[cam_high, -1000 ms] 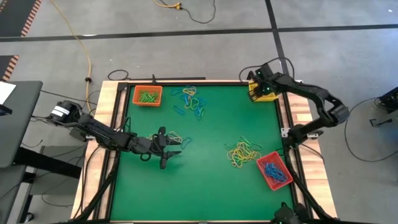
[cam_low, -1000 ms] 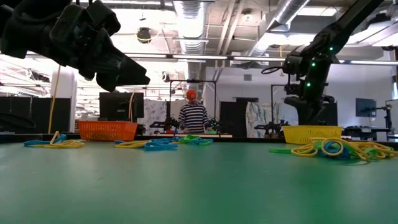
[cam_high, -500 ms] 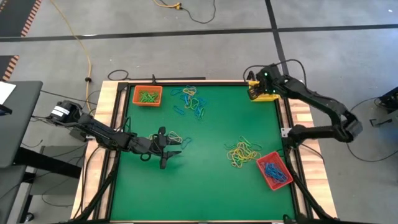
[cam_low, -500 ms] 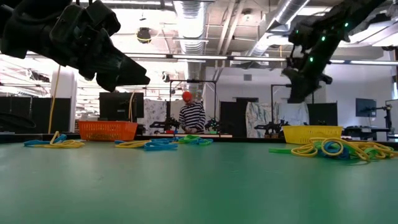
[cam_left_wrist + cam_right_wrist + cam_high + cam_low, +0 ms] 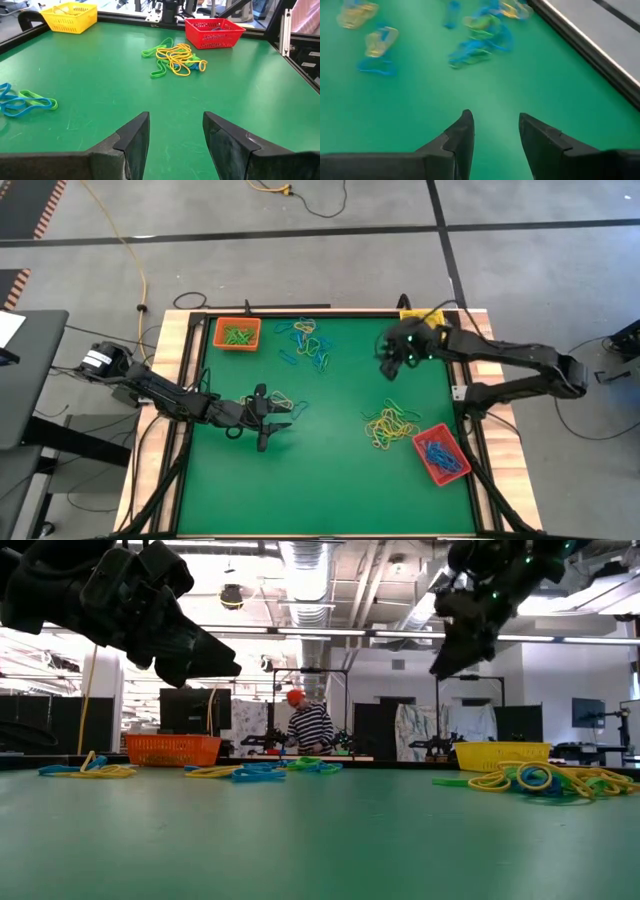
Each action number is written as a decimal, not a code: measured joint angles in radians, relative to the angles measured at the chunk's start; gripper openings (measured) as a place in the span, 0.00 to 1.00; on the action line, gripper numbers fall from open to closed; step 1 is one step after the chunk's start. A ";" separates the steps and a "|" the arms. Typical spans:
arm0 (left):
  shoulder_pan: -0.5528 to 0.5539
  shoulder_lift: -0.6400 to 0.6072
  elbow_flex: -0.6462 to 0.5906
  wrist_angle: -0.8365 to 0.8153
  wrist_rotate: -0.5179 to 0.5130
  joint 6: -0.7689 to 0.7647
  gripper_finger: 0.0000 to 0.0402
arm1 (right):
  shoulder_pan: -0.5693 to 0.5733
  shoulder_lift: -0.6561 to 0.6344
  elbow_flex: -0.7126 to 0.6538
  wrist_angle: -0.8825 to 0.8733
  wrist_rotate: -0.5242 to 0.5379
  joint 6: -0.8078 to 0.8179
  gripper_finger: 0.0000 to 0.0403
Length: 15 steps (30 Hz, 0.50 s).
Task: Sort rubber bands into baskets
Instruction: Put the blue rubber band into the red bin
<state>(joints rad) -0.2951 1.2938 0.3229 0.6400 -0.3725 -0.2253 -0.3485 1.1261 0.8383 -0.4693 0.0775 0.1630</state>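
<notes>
1. Two claws, both released and holding nothing: my right claw (image 5: pixel 388 364) hangs over the green table (image 5: pixel 340 470) near the yellow basket (image 5: pixel 418 317); my left claw (image 5: pixel 175 131) waits low.
2. Toward the orange basket (image 5: pixel 237 334) lies a mixed heap of rubber bands (image 5: pixel 308 345); I should move across to it first, then go down and pinch one loop only.

A: Floor?
B: Grey concrete floor (image 5: pixel 540 280), dark tape lines, yellow cable (image 5: pixel 125 242) running across it.
A: Behind the table?
B: Exposed ceiling ducts (image 5: pixel 305 565), strip lights, dark racks, person in striped top (image 5: pixel 312 726).
</notes>
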 joint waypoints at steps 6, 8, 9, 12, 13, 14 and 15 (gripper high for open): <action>0.000 0.000 0.000 -0.008 -0.002 0.000 0.43 | 0.188 0.054 0.000 0.139 0.007 0.013 0.45; 0.000 0.000 0.000 -0.014 -0.010 0.000 0.43 | 0.239 0.087 0.000 0.216 0.014 0.007 0.45; 0.000 0.000 0.000 -0.019 -0.013 0.000 0.43 | 0.262 0.105 0.000 0.246 0.016 -0.003 0.45; 0.000 0.000 0.000 -0.031 -0.033 0.000 0.43 | 0.322 0.158 0.000 0.339 0.028 -0.039 0.45; 0.000 0.000 0.000 -0.031 -0.035 0.000 0.43 | 0.338 0.174 0.000 0.364 0.028 -0.051 0.45; 0.000 0.000 0.000 -0.031 -0.037 0.000 0.43 | 0.355 0.191 0.000 0.393 0.028 -0.063 0.45; 0.000 0.000 0.000 -0.031 -0.041 0.000 0.43 | 0.369 0.205 0.000 0.425 0.029 -0.076 0.45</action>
<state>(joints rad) -0.2951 1.2942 0.3233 0.6094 -0.4138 -0.2253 0.0207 1.3306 0.8383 -0.0447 0.1066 0.0869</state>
